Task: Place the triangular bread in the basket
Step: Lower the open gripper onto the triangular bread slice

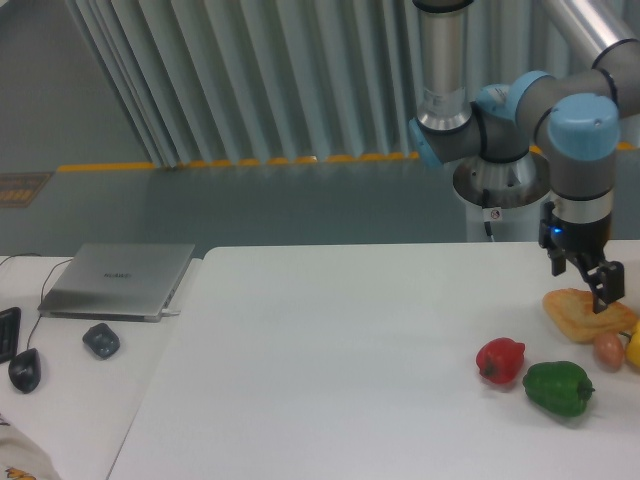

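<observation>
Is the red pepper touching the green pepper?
Apart. The camera view shows bare white table between the red pepper and the green pepper.

You have a white table point(330, 370), and every colour sits against it. At its right edge lies the triangular bread point(585, 316), golden-orange with a browner crust. Just beside the bread you see a small orange-pink egg-like thing point(608, 349) and a sliver of a yellow item point(634, 346). Nearer the table's front are a glossy red pepper point(501, 360) and a deep green pepper point(558, 387). Above the bread, the black gripper point(590, 285) hangs from a grey arm with pale blue joints. Off the table's left edge: a silver laptop point(120, 280), a black mouse point(24, 369) and a dark grey-blue lump point(101, 340).
</observation>
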